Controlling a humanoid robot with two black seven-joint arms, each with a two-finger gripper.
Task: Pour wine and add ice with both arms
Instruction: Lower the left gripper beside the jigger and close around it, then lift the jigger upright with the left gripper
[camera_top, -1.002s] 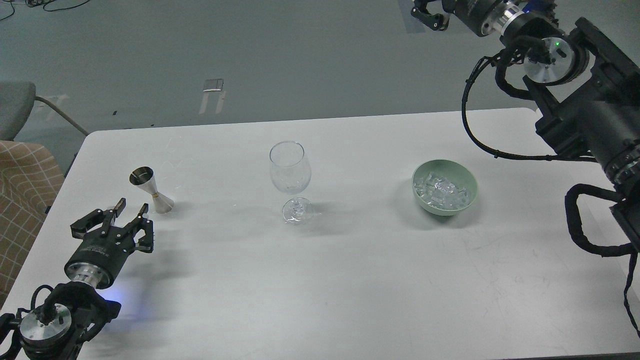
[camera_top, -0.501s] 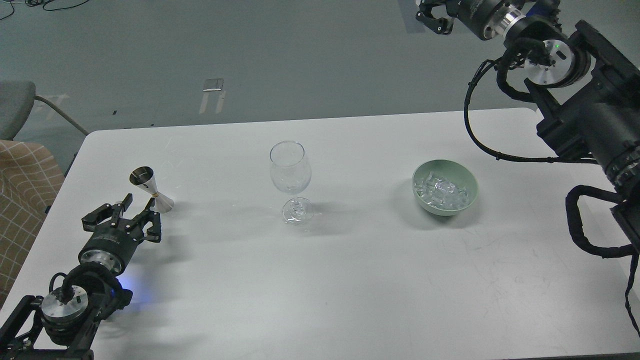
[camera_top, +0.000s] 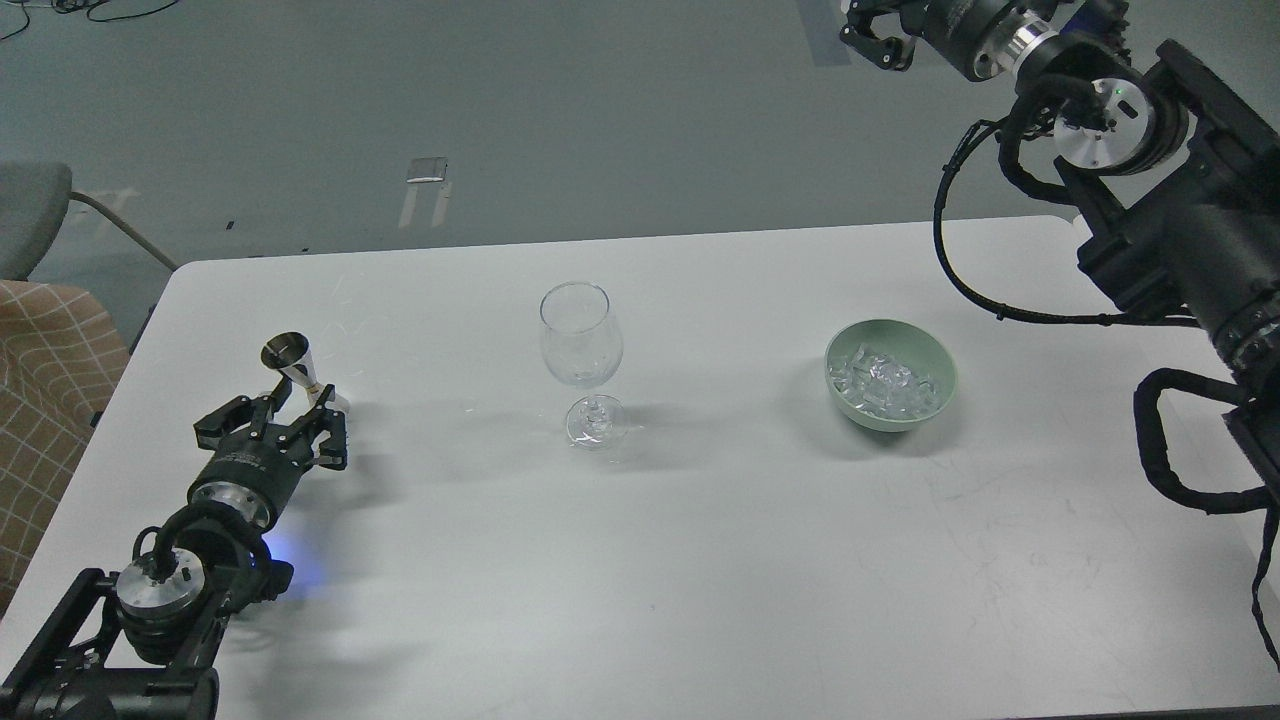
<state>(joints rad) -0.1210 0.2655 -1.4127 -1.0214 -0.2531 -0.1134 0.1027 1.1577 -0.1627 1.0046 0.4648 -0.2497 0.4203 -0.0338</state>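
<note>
Reaching in from the lower left, the left tool (camera_top: 290, 420) sits with its black fingers partly open on either side of the lower cone of the small steel hourglass-shaped jigger (camera_top: 297, 372), apparently not yet clamped on it. That jigger stands at the left of the white worktop (camera_top: 700, 560), its long axis near upright with a slight lean, open mouth facing up; whether any wine is inside cannot be made out. Centre stage, the clear stemmed wine glass (camera_top: 581, 350) stands upright on its foot, mouth up, and looks empty. Over to the right, the pale green round bowl (camera_top: 890, 374) holds the ice (camera_top: 880, 380), a heap of clear chunks, well apart from the glass. High at the top edge, the right tool (camera_top: 868, 30) hangs off beyond the worktop, far from the bowl; it is small and dark, so I cannot tell how its fingers stand. By my reading the task is barely begun: the jigger grasp is just being set up, with the pour into the glass and all of the ice transfer left to do.
</note>
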